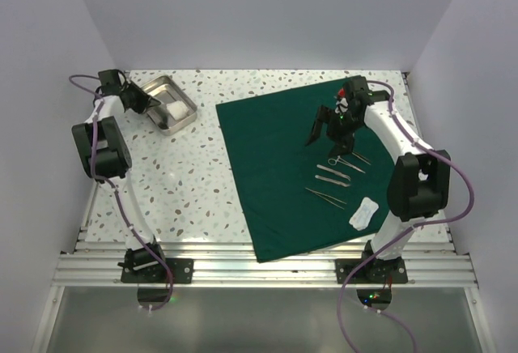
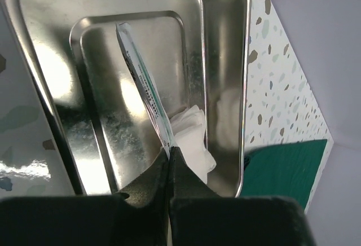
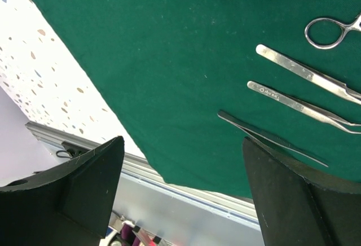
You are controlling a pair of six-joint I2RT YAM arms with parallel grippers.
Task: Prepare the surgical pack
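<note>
The dark green matte fabric drape (image 1: 275, 167) is lying spread flat on the speckled white counter (image 1: 178, 183). It is covering the centre-right area in front of the right arm, with one corner reaching the near edge.

Several items are resting on its right half:
- a ring-handled steel instrument (image 1: 341, 160)
- three slim steel tweezers (image 3: 299, 102) lying side by side
- a small white pad (image 1: 364, 213) sitting nearer the front right corner

The right claw (image 3: 183, 141) is hovering above the drape just behind the tweezers. Its two fingers are standing wide apart, gripping nothing and touching nothing.

At the rear left of the counter, well apart from the drape, a shiny rectangular steel tray (image 1: 162, 94) is sitting at an angle. The left claw (image 2: 170, 158) is reaching into it with its fingers pressed fully together. They are pinching the near end of a thin flat packet with green print along its edge (image 2: 144, 82).

The packet is showing edge-on and slanting away from the fingertips over the tray floor. Whether its far end is touching the metal cannot be told.

White gauze squares (image 2: 192, 139) are lying in the tray just beside the pinched end, against the right wall. A corner of the drape (image 2: 282, 167) is showing beyond the tray's rim in the left wrist view.
</note>
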